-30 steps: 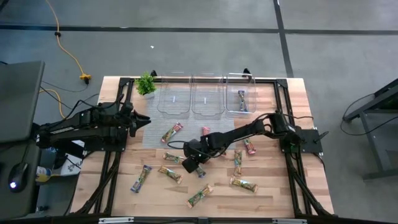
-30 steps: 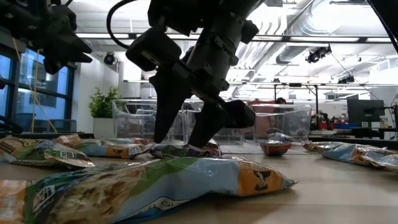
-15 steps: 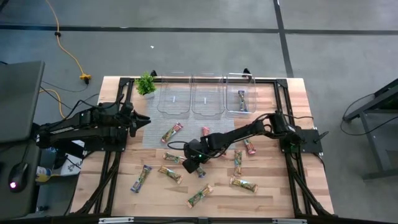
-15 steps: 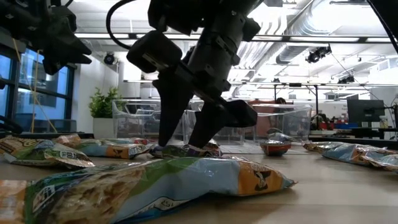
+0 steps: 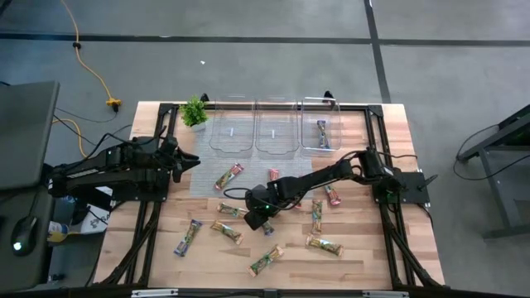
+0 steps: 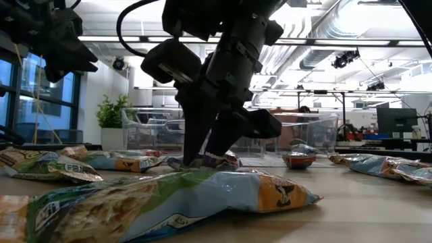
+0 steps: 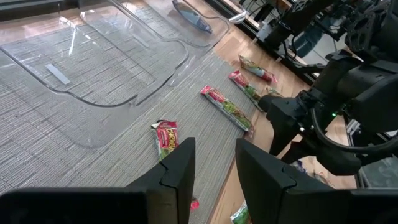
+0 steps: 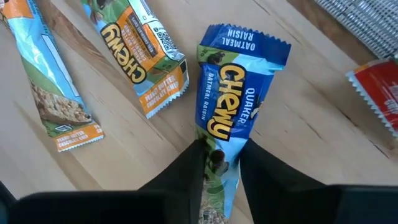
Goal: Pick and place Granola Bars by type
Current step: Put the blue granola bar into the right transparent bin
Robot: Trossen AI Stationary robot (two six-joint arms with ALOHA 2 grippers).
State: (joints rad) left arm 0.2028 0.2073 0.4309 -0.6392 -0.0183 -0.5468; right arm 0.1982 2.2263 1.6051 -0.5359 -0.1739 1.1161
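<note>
Wooden table (image 5: 364, 257) with a grey woven mat (image 5: 211, 184) at its far middle part. Three clear bins (image 5: 276, 128) in a row at the far edge, one blue bar (image 5: 322, 131) inside the right bin. Small green plant (image 5: 195, 110) beside the left bin. Left arm parked at the left side over the mat edge, left gripper (image 7: 212, 163) above the mat, fingers slightly apart and holding nothing. Right arm stretched across to the table centre, right gripper (image 8: 221, 163) down at the wood, fingers closed upon the middle of a blue Chewy bar (image 8: 229, 109). Other Granola Bars (image 5: 225, 232) scattered over the near wood and mat: two orange-labelled bars (image 8: 140, 46) just beside the gripped one, a red bar (image 7: 166, 136) on the mat.
</note>
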